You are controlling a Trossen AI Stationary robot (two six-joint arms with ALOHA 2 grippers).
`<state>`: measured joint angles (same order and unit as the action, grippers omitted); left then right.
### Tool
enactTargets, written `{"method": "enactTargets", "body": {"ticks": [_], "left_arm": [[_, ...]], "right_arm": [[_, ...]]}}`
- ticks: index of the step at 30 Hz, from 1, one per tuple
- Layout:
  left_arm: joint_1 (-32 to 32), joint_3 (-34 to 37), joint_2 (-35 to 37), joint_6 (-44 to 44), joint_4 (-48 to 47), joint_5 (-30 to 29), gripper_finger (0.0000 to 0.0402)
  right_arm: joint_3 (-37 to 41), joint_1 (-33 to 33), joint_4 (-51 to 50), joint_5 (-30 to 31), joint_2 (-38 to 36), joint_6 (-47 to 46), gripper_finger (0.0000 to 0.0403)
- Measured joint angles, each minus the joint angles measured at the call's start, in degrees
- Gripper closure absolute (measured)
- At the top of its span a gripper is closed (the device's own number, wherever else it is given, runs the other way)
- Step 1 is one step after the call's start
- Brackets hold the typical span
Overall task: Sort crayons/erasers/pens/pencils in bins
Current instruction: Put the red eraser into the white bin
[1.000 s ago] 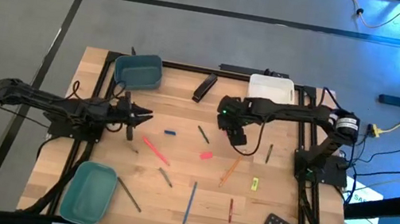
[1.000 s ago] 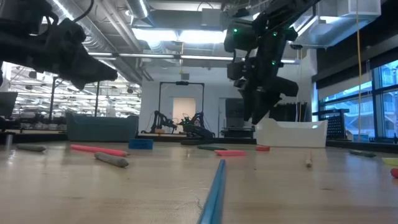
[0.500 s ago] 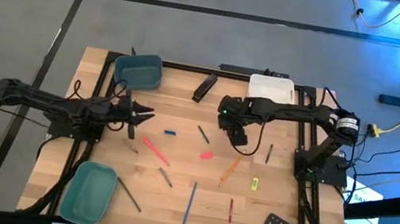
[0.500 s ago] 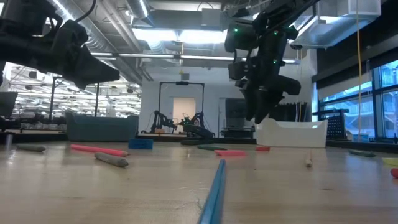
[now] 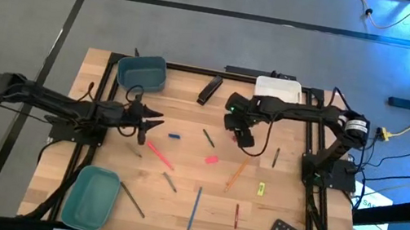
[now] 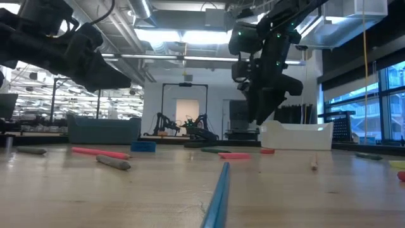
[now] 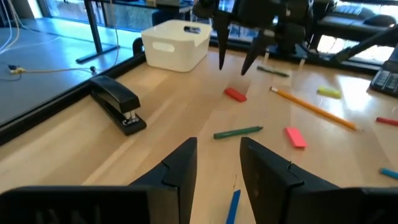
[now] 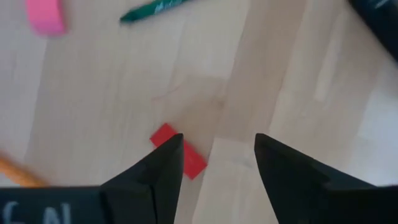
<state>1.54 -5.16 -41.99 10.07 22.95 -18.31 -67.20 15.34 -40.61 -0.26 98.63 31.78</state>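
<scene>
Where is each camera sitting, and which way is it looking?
High view: above the table, looking straight down; both arms show, left gripper and right gripper.
Low view: at table-top height, looking level across at the blue pencil; both arms hang from above.
Left wrist view: on the left arm, looking past its open fingers at the stapler.
Right wrist view: on the right arm, looking down between its open fingers.
Both wrist views share the red eraser.
</scene>
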Motion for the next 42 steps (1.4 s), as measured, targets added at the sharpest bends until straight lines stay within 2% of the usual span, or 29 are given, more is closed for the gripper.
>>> {"method": "enactTargets", "body": {"ticks": [5, 11, 16, 21, 32, 42], "left_arm": [[0.0, -0.21, -1.53, -0.15, -0.17, 0.0, 0.0288], [0.0, -0.23, -1.63, -1.73, -1.12, -0.79, 0.0289], [0.0, -0.23, -1.63, -3.18, -1.47, -1.89, 0.0289], [0.0, -0.23, -1.63, -3.21, -1.6, -2.03, 0.0289], [-0.01, -0.23, -1.63, -3.23, -4.86, -2.19, 0.0289], [0.0, -0.21, -1.63, -3.21, -4.91, -2.23, 0.0289]], "right_arm": [[0.0, 1.56, -1.3, -2.73, 0.41, 3.84, 0.0203], [0.0, 1.19, -3.89, -2.78, 5.45, 10.79, 0.0203], [0.0, 0.02, -3.04, 3.05, 9.7, 12.49, 0.0203], [-0.31, -0.87, -3.61, 3.71, 11.41, 15.01, 0.0206], [-1.01, -2.0, -4.87, 3.23, 12.07, 17.87, 0.0303], [-4.27, -0.58, -8.75, 0.89, 12.73, 15.55, 0.0308]]}}
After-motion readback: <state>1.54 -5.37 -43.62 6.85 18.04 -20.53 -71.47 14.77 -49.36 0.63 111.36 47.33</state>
